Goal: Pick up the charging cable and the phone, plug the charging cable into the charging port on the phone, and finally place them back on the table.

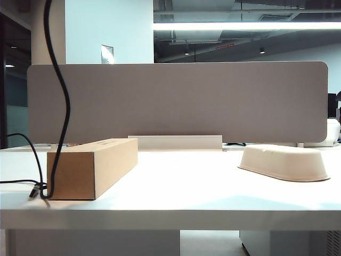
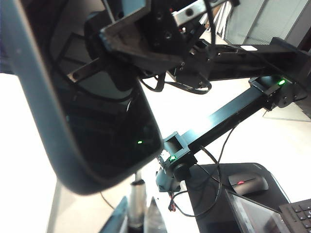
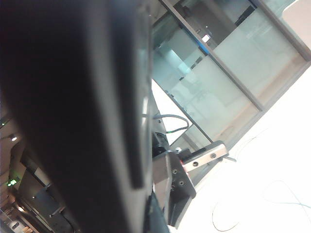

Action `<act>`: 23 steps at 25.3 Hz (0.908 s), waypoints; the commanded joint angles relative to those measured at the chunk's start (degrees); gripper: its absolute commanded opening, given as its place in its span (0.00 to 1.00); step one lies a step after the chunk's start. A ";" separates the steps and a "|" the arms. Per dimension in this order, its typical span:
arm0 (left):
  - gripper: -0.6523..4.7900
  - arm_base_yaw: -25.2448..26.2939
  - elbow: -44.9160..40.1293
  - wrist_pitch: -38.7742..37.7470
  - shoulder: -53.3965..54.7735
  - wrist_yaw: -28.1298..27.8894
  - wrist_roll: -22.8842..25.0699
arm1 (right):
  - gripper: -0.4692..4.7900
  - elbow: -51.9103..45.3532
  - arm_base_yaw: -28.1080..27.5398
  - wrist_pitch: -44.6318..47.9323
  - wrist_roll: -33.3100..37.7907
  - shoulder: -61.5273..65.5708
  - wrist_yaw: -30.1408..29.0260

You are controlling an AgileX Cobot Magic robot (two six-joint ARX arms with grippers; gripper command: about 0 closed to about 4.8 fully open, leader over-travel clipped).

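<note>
Phone [image 2: 97, 121], pinched aloft by the right gripper [image 2: 141, 43], wants the plug [image 2: 138, 191] squared to its short edge (charging port unseen) by the left gripper [image 2: 137, 216], clamped on the charging cable [image 1: 65, 106] that hangs down the exterior view's upper left.

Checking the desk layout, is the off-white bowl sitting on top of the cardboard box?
No, the bowl rests on the table, apart from the cardboard box.

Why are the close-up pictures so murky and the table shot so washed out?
Exterior view: ceiling lights bleach the table, no claw in sight. Left wrist view: the phone, held by the right claw, sits near the lens, mirroring lights; left claw hardly shows. Right wrist view: something dark, too near to focus, fills half.
</note>
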 commanded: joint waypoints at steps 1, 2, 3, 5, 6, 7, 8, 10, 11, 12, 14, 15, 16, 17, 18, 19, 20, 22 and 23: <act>0.11 -0.07 0.24 1.36 0.46 0.20 -0.74 | 0.09 0.44 0.02 1.77 -0.59 -0.20 -0.11; 0.11 -0.07 0.24 1.33 0.79 0.28 -0.85 | 0.09 0.44 0.02 1.75 -0.59 -0.22 -0.17; 0.11 -0.07 0.24 1.25 0.83 0.26 -1.05 | 0.09 0.44 0.02 1.75 -0.61 -0.22 -0.44; 0.11 -0.07 0.24 1.55 0.90 0.33 -1.16 | 0.09 0.42 0.02 1.62 -0.96 -0.24 -1.05; 0.11 -0.07 0.24 1.77 0.90 0.39 -1.33 | 0.09 0.39 0.02 1.20 -1.70 -0.24 -1.31; 0.11 -0.04 0.24 2.12 0.90 0.39 -2.12 | 0.09 0.39 0.02 0.33 -1.97 -0.24 -1.40; 0.11 -0.04 0.24 2.27 0.90 0.39 -2.23 | 0.09 0.35 0.02 -0.17 -2.34 -0.24 -1.55; 0.11 -0.07 0.24 2.73 0.90 0.39 -2.43 | 0.09 0.35 0.02 -1.57 -3.30 -0.24 -1.64; 0.11 -0.04 0.24 2.80 0.90 0.37 -2.45 | 0.09 0.35 0.02 -1.99 -3.63 -0.24 -1.99; 0.11 -0.04 0.24 2.78 0.90 0.37 -2.45 | 0.09 0.35 0.02 -2.29 -4.35 -0.24 -2.27; 0.11 -0.02 0.24 2.78 0.90 0.35 -2.45 | 0.09 0.35 0.02 -2.43 -4.61 -0.24 -2.60; 0.11 0.04 0.24 2.78 0.90 0.35 -2.45 | 0.09 0.35 0.02 -2.45 -4.70 -0.24 -2.69; 0.11 0.48 0.24 2.82 0.87 0.44 -2.45 | 0.09 0.35 0.02 -2.43 -4.70 -0.24 -2.80; 0.11 1.36 0.26 2.75 0.90 0.44 -2.62 | 0.09 0.35 0.02 -2.43 -4.72 -0.24 -3.08; 0.11 2.08 0.26 2.73 0.90 0.42 -3.37 | 0.09 0.35 0.02 -2.43 -4.74 -0.24 -3.58; 0.11 2.95 0.26 2.78 0.90 0.46 -3.67 | 0.09 0.35 0.02 -2.43 -4.76 -0.26 -3.89; 0.11 3.65 0.26 2.82 0.90 0.55 -3.76 | 0.09 0.35 0.02 -2.43 -4.92 -0.28 -3.89; 0.11 4.39 0.24 2.80 0.90 1.88 -4.72 | 0.09 0.35 0.02 -2.43 -5.01 -0.17 -3.52; 0.11 4.37 0.24 2.82 0.92 1.88 -4.81 | 0.09 0.35 0.02 -2.43 -5.35 -0.17 -3.54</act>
